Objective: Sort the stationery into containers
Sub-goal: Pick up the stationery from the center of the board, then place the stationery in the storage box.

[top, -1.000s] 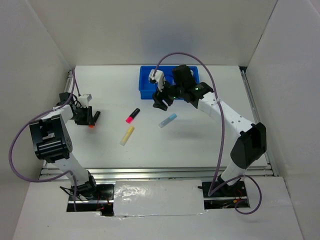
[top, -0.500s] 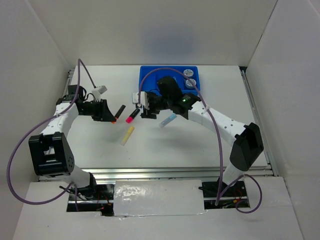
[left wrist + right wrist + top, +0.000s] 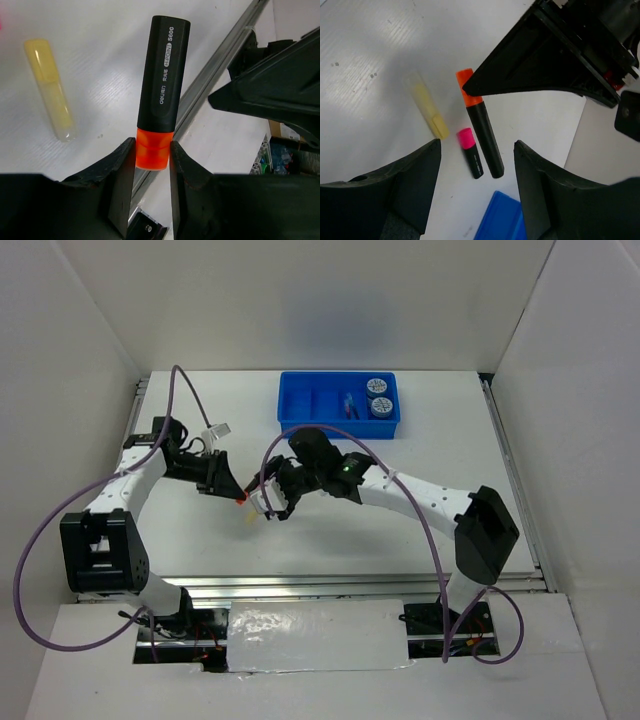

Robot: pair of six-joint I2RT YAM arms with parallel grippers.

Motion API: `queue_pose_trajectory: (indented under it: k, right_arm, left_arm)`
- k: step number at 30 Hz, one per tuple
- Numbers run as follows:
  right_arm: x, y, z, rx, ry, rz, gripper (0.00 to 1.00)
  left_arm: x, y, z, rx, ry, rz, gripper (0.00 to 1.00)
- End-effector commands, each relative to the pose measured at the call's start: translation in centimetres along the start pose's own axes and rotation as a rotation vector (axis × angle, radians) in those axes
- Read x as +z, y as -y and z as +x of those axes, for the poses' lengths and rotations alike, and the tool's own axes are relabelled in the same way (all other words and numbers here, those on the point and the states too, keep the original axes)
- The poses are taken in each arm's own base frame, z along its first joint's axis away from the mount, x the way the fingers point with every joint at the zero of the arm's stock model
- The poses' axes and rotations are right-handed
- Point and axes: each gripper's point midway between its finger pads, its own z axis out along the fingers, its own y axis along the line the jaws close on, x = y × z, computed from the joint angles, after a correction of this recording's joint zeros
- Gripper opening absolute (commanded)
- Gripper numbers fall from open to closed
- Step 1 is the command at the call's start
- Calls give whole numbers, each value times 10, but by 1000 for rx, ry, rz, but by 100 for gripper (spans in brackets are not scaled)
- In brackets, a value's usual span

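Risk assessment, working from the near side of the table outward. Nearest to the arm bases lies the pale yellow translucent highlighter marker (image 3: 50,87), flat on the white table (image 3: 420,450) and free of both arms.

Just beyond it, the left gripper (image 3: 151,152) is pinching the black-bodied orange highlighter marker (image 3: 165,75) at its orange end only. The long black barrel stands out unsupported. We judge this grip marginal: a knock or a fast swing could pivot the marker between the pads or drop it.

The right gripper (image 3: 477,145) hangs directly over the same spot, with its fingers spread wide and holding nothing. Between them we see the held orange marker and, just beside it, the short pink-capped highlighter marker (image 3: 470,157). We cannot tell whether these two touch.

Our main concern is crowding. If the right arm descends for the pink marker, a finger could strike the orange barrel or the left fingers, and so dislodge the held marker or scatter the loose ones.

At the far edge, well apart, sits the bright blue compartmented plastic tray (image 3: 300,420), holding two round blue-and-white patterned rolls (image 3: 378,396). The carry to it is long, and with so thin a grip a misplaced release is possible.
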Motion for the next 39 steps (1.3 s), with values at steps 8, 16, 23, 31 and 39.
queue_pose_trajectory:
  k: [8,16,23,31,39]
  right_arm:
    - [19,0,5,-163,-19,-2,61]
    - [27,-20,12,-252,-36,-41,27]
    - [27,-25,19,-251,-60,-55,13]
    - [-7,-14,46,24,-124,10,0]
    - [-75,84,131,808,-184,375,0]
  left_arm:
    - [5,32,4,92,-21,73,2]
    - [10,37,7,108,-46,87,1]
    - [9,45,8,138,-35,119,2]
    - [-36,31,-35,193,224,-16,99]
    - [-157,3,-142,273,714,-624,99]
